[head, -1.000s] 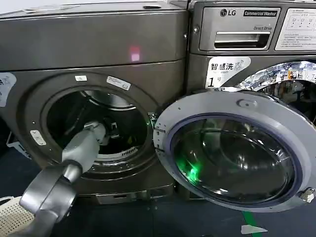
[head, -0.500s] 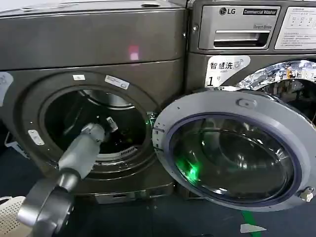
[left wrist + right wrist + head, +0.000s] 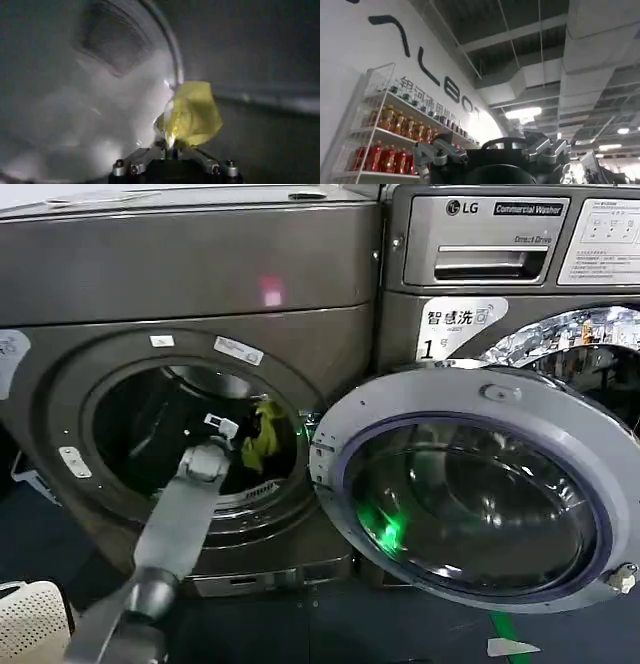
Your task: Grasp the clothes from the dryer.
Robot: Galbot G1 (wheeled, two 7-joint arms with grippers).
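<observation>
Fingers of our left gripper [image 3: 170, 145] are pinched on the small yellow-green fabric clothes [image 3: 262, 434], now lifted up inside the big bronze-grey front-loading dryer [image 3: 190, 274] drum where 1 second ago none showed, so we judge the grasp made.

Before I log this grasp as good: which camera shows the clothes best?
The left wrist view: the clothes sit right at the left claw, lit yellow against the drum. The head view shows them as a small yellow-green bit in the dryer opening. The right wrist view faces ceiling and shelves.
</observation>
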